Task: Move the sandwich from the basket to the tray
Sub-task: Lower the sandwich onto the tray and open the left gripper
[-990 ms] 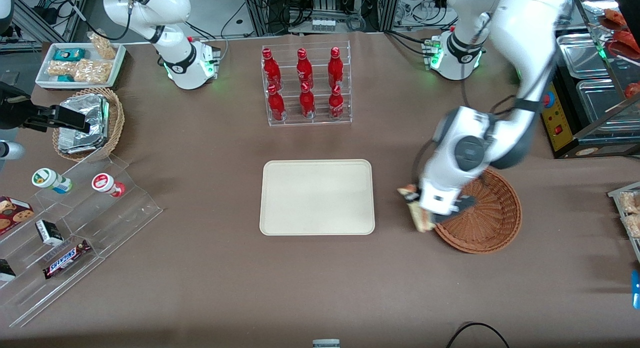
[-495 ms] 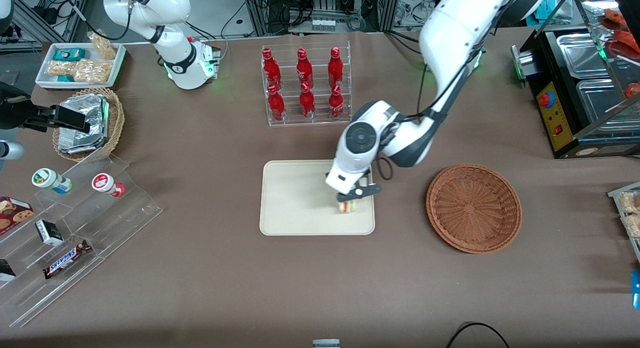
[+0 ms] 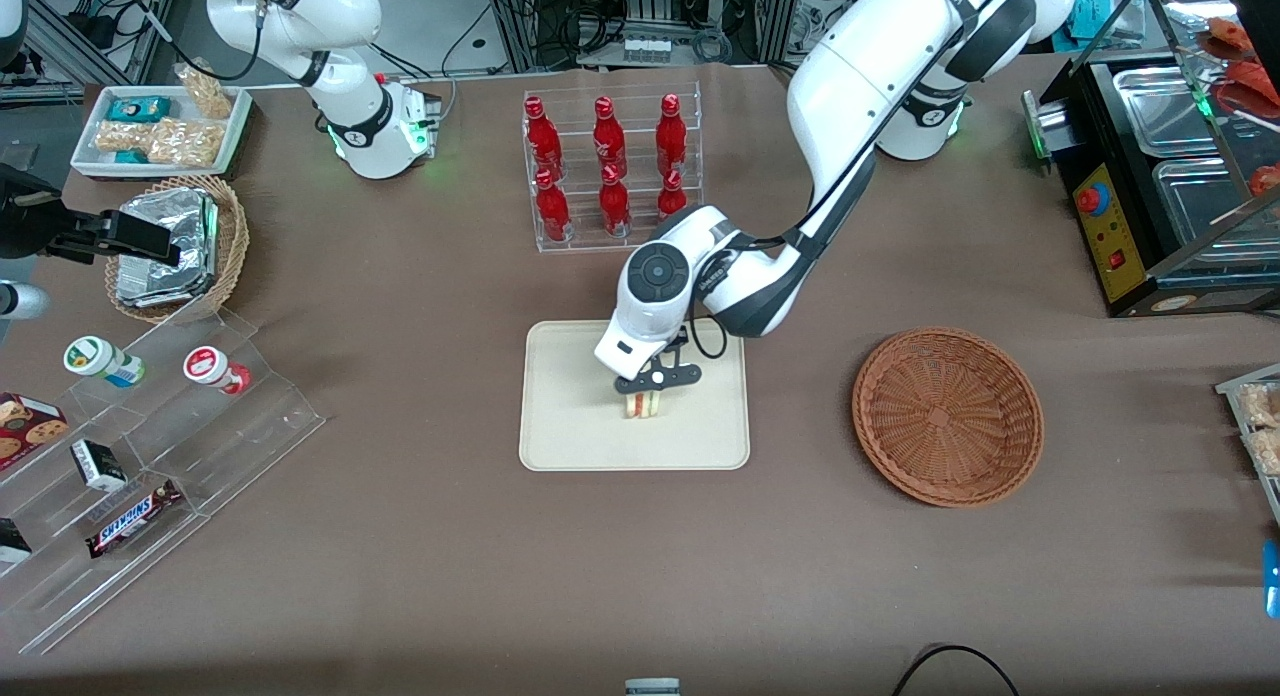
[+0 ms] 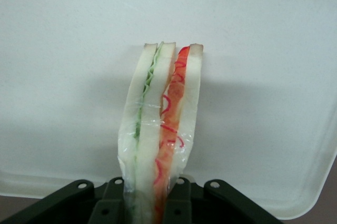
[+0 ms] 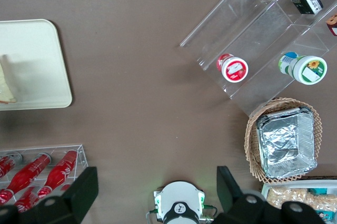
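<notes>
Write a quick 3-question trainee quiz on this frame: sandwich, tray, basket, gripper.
1. True or false: the sandwich lies in the basket.
2. Where is the gripper? A) over the tray B) over the basket C) beside the red bottles
3. Fill in: the sandwich is wrapped in clear ____.

Key:
1. False. The basket holds nothing; the sandwich is over the tray, in the gripper.
2. A. The gripper is shut on the sandwich above the tray's middle; whether the sandwich touches the tray cannot be told.
3. Film. The left wrist view shows it around the bread, the red layer and the green layer.
</notes>
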You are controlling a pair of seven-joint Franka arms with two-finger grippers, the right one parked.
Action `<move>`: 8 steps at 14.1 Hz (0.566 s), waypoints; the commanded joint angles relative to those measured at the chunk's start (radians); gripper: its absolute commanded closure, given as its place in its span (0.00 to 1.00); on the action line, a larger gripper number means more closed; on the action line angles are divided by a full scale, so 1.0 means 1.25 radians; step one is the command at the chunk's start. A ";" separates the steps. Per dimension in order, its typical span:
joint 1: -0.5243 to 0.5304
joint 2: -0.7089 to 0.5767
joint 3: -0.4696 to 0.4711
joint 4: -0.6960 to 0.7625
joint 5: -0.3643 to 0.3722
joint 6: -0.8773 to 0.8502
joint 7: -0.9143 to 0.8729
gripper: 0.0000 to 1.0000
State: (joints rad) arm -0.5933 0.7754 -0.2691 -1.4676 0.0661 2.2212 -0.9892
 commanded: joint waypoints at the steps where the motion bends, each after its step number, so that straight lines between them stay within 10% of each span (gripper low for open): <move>1: -0.015 0.017 0.010 0.040 0.012 -0.020 -0.011 0.82; 2: -0.015 0.017 0.010 0.041 0.012 -0.020 -0.011 0.71; 4: -0.015 0.015 0.012 0.044 0.013 -0.018 -0.011 0.09; 8: -0.008 -0.010 0.025 0.073 0.013 -0.050 -0.027 0.00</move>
State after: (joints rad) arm -0.5970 0.7828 -0.2581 -1.4145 0.0665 2.2163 -0.9932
